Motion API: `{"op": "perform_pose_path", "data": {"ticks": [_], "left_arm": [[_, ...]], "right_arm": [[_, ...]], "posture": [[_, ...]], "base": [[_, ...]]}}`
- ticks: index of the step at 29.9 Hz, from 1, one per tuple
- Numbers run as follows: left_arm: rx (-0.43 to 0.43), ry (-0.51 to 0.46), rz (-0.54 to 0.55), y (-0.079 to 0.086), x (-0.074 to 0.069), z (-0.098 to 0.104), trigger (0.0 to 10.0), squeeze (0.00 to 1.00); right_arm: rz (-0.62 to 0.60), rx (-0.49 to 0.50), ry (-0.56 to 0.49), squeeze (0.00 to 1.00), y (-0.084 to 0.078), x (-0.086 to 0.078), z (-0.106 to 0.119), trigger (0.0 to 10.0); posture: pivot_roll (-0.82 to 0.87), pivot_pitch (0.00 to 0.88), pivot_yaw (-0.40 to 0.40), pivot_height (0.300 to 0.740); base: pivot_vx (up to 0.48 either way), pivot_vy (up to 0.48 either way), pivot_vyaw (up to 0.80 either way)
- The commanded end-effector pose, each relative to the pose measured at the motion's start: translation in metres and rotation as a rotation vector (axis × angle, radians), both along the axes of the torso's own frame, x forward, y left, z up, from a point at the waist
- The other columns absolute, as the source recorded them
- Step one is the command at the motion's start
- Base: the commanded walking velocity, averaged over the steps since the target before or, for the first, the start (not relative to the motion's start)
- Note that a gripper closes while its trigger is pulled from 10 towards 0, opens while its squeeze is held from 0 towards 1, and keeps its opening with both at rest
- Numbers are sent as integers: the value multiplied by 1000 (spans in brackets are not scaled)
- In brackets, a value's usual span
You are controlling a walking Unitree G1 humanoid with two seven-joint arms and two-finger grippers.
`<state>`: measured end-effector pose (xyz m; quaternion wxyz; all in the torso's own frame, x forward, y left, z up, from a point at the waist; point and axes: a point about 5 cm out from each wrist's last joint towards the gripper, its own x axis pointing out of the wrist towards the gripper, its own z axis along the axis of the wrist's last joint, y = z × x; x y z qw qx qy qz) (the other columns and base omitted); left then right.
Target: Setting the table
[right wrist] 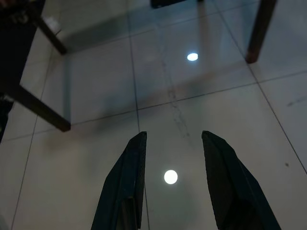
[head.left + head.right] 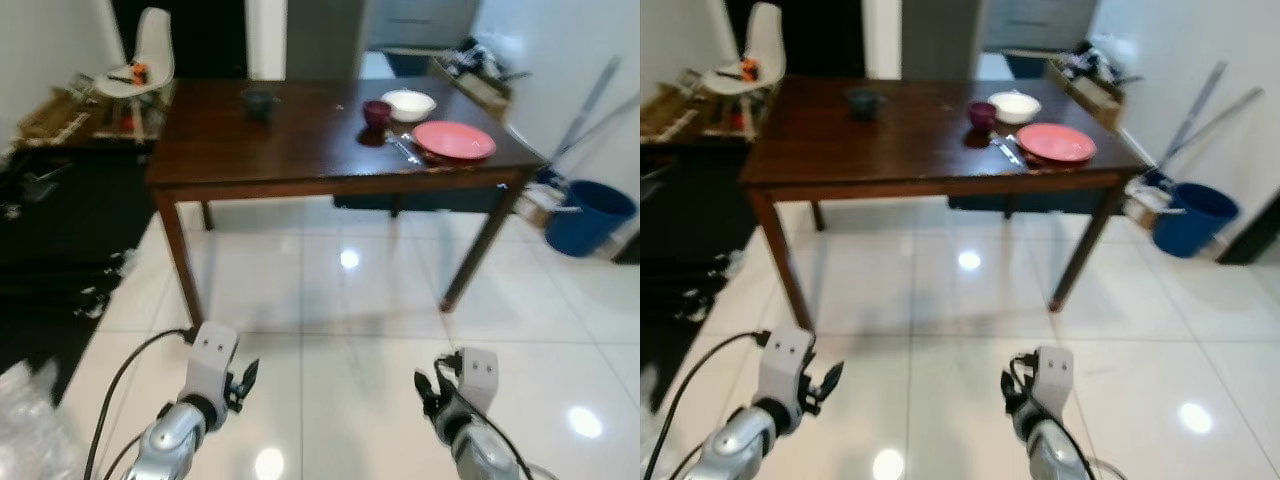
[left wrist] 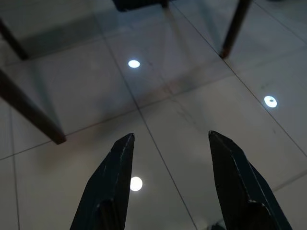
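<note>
Tabletop (image 2: 300, 140): dark brown wood on four legs, standing ahead of the robot across a stretch of glossy white tiled floor (image 2: 330, 300).
Red plate (image 2: 453, 140): flat on the tabletop near its right front corner.
White bowl (image 2: 408, 104): just behind the red plate, toward the far edge.
Dark red cup (image 2: 377, 113): just left of the white bowl, near the plate.
Cutlery (image 2: 404, 149): metal pieces lying at the plate's left edge; individual pieces too small to tell apart.
Dark bowl (image 2: 259, 101): alone on the far left part of the tabletop, well apart from the other dishes.
Left end effector (image 3: 168, 143): low over the floor, short of the tabletop; its two black fingers (image 3: 115, 177) spread apart, holding nothing.
Right end effector (image 1: 172, 139): low over the floor beside the left one; fingers (image 1: 225, 177) parted, nothing between them.
White chair (image 2: 140, 62): at the far left, beyond the tabletop's corner, with a small orange item on its seat.
Blue bucket (image 2: 590, 216): on the floor at the right, by the wall.
</note>
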<state>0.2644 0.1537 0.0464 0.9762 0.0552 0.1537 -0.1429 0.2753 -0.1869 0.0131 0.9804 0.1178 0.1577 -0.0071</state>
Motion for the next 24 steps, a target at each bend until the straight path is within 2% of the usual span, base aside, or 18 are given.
{"op": "perform_pose_path", "data": {"ticks": [1, 6, 7, 11, 14, 20, 24], "left_arm": [[9, -16, -16, -5, 0, 3, 10000, 0], [-13, -68, -26, -10, 3, 14, 10000, 0], [-23, -112, -26, -14, 6, 22, 10000, 0], [-10, -175, -27, -18, 9, 32, 10000, 0], [3, -232, -62, -24, 11, 42, 10000, 161], [-1, -276, -82, -32, 13, 53, 10000, 149], [-5, -281, -87, -35, 13, 54, 10000, 149]], "right_arm": [[3, 3, -32, 0, 2, 2, 5, 10000], [40, -4, -124, 0, 12, 11, 25, 10000], [61, -3, -184, 0, 19, 16, 38, 10000], [79, 6, -249, 0, 27, 22, 55, 10000], [97, 9, -281, 0, 32, 25, 64, 10000], [103, 5, -275, 0, 32, 23, 65, 10000], [99, -5, -249, 0, 28, 18, 59, 10000]], "posture": [[-41, 0, 48, 740], [-43, 0, 50, 740], [-43, 0, 49, 740], [-43, 0, 48, 740], [-44, 0, 45, 740], [-50, 0, 41, 740], [-55, 0, 41, 740]], "base": [[0, 0, 0], [0, 0, 0], [0, 0, 0], [0, -180, 0], [361, -176, 0], [423, 0, 0], [412, -243, 0]]}}
